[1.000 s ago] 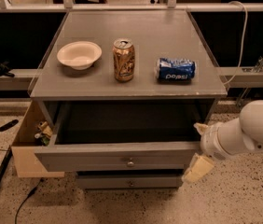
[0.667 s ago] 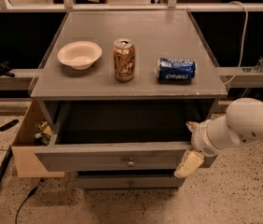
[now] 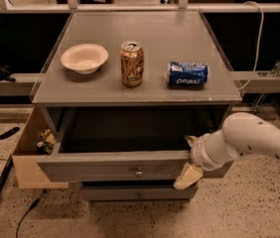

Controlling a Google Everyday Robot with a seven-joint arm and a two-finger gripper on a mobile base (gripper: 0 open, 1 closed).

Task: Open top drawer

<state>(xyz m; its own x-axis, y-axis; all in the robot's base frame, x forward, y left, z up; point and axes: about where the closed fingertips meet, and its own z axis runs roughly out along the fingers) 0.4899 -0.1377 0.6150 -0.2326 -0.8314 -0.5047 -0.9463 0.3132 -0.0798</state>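
Observation:
The top drawer (image 3: 105,166) of the grey cabinet stands pulled out, its deep box showing dark and empty. Its grey front panel has a small round metal knob (image 3: 139,172) at centre. My gripper (image 3: 189,157), on a white arm coming in from the right, is at the right end of the front panel. It is open. One cream finger (image 3: 187,175) lies in front of the panel and the other shows just behind the panel's top edge. The knob is well to the left of the gripper.
On the cabinet top (image 3: 145,29) stand a white bowl (image 3: 84,57), an upright gold can (image 3: 132,63) and a Pepsi can (image 3: 187,74) on its side. A narrower drawer (image 3: 139,193) sits below. A cardboard box with small items stands at the left. A cable lies on the floor.
My arm has moved left, bringing the gripper from beside the cabinet's right side onto the right end of the drawer front. The drawer stays pulled out by the same amount.

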